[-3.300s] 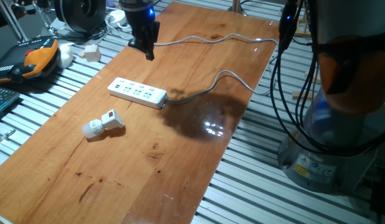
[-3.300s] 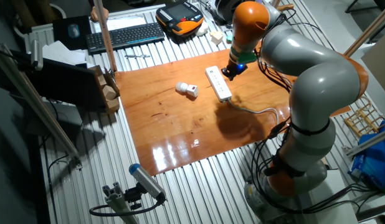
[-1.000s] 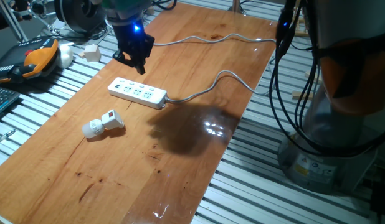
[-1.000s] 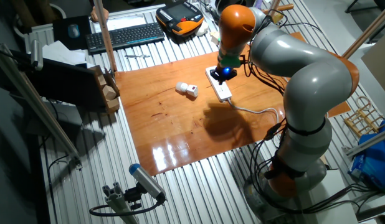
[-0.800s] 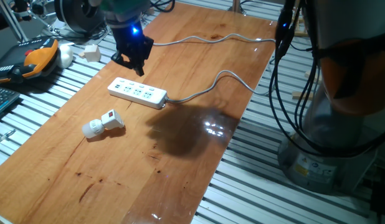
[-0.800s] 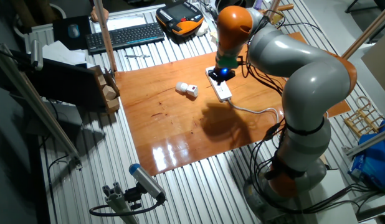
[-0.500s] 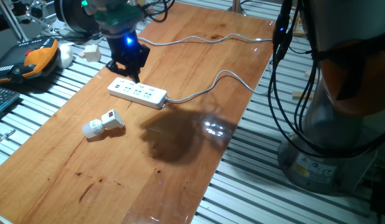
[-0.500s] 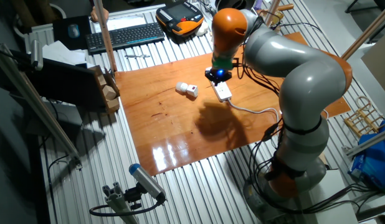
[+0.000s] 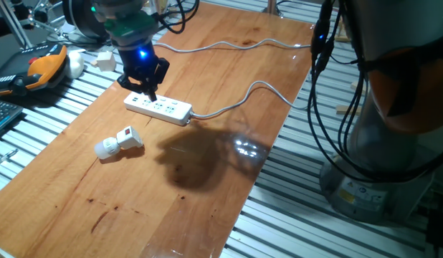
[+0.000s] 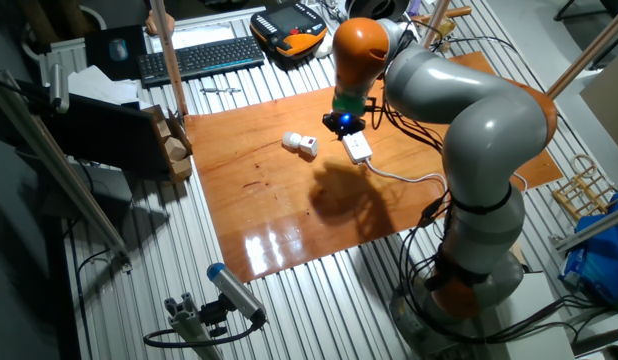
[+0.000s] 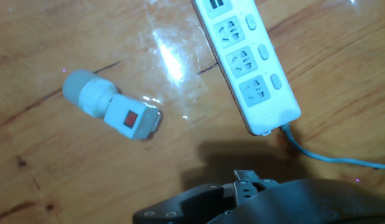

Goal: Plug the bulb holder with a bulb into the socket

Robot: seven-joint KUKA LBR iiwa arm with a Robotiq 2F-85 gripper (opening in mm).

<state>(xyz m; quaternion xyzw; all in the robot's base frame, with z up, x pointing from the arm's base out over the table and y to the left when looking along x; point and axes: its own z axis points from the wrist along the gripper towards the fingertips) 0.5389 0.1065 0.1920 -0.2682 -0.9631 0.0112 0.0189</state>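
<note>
- Presently, the black two-finger gripper is being held empty above the long white power strip; its jaws are shut.
- The small white plug-in bulb holder with its round white bulb is lying ungrasped nearer the desk's left edge, awaiting pickup.

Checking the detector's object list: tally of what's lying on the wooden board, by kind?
White plastic plug-in bulb holder with red rocker switch: 1
Long white rectangular power strip: 1
Grey cables: 2
Total: 4
</note>
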